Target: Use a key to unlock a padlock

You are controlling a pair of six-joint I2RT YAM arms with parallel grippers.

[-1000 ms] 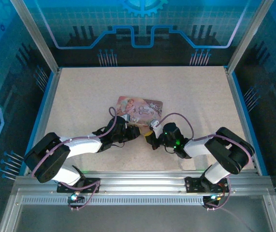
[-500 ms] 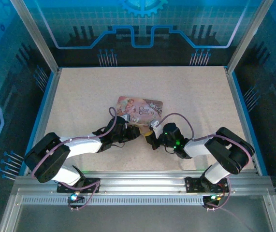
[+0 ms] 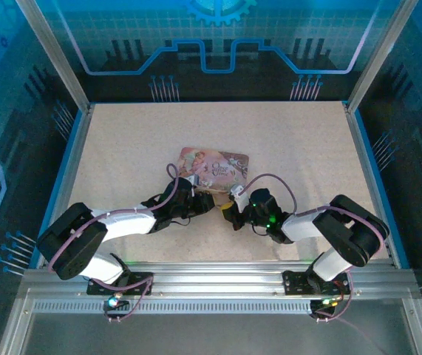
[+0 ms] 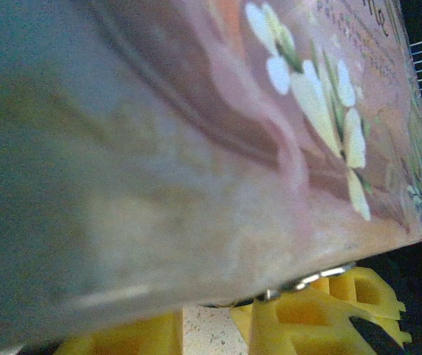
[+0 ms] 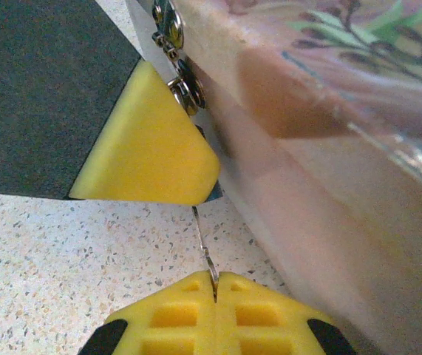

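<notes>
The right gripper (image 5: 216, 285) has its ribbed yellow pads pressed flat together on the key (image 5: 205, 248) — a thin, dark metal sliver pointing to 12 o'clock. At 11 o'clock of it, small shiny silvery pieces — probably the padlock (image 5: 181, 85) — sit against the glossy pink tin box (image 5: 329, 111), beside a smooth yellow wedge-shaped pad (image 5: 148, 148) of the left gripper (image 3: 208, 198). Whether that one clamps anything I cannot tell.

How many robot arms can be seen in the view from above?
2. The left arm lies at the lower left, the right arm at the lower right; both reach toward the pictured tin box in the middle. None seems hidden.
</notes>
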